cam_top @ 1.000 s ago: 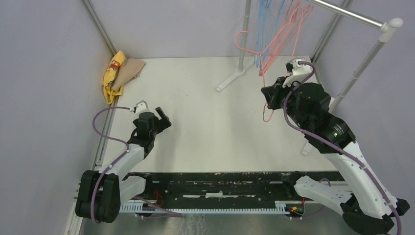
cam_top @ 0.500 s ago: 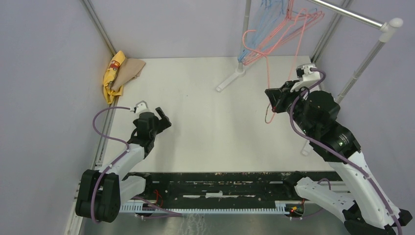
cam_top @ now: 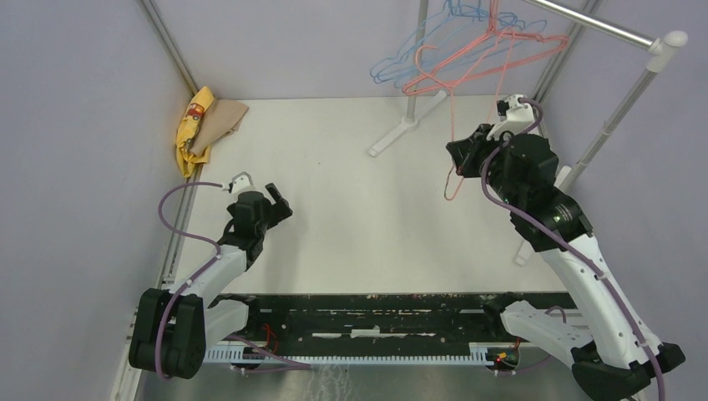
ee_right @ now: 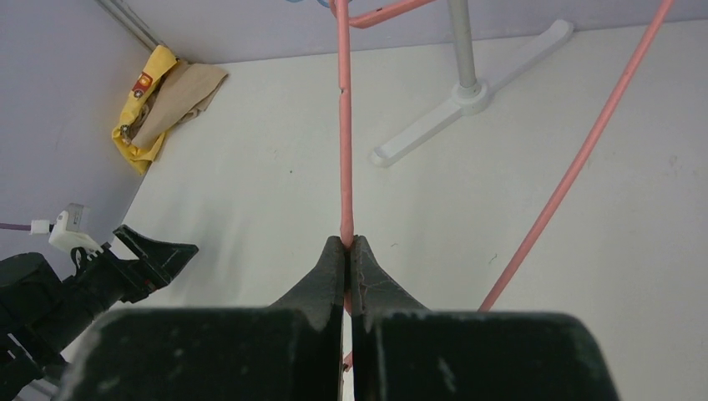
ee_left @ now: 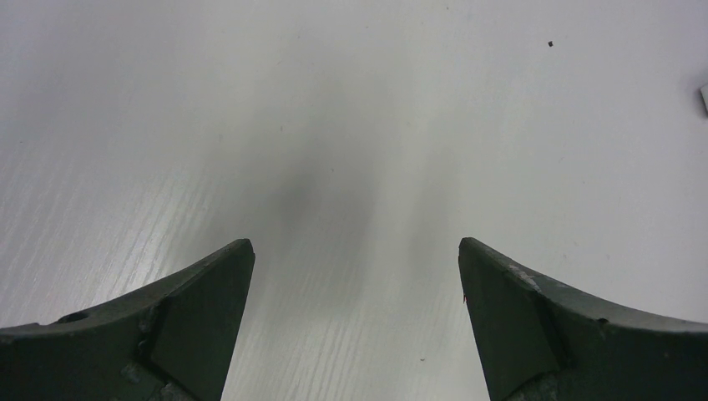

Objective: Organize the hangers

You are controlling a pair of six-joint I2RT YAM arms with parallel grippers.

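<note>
Far left corner: a yellow cloth (cam_top: 190, 125) is bunched against the wall, and a tan cloth (cam_top: 224, 117) is lying partly over it. Both are also seen at the upper left of the right wrist view.

Left side, near half: the left gripper (cam_top: 278, 203) is held low over the bare white table (cam_top: 351, 217). In its wrist view the left gripper (ee_left: 355, 276) is seen with fingers (ee_left: 196, 313) spread wide apart; only tabletop lies between them and nothing is held.

Far centre: the white foot of the rack (cam_top: 392, 134) is standing on the table, its grey pole rising out of the top of the frame.

Far, right of centre: the hangers (cam_top: 493, 38), light blue and pink, are hooked in a bunch on the silver rail (cam_top: 597, 25) and are splayed out to the left, well above the table. How many there are cannot be told.

Right side: the right gripper (cam_top: 457, 159) is raised below that bunch. One pink hanger (cam_top: 453, 117) runs down from the bunch into it, and a short loop of pink wire shows beneath the fingers. In the wrist view the right gripper (ee_right: 348, 246) is pressed together on this pink hanger (ee_right: 344, 125); the wire is pinched at the very tips and runs straight up. A second pink wire passes diagonally on the right, clear of the fingers.
</note>
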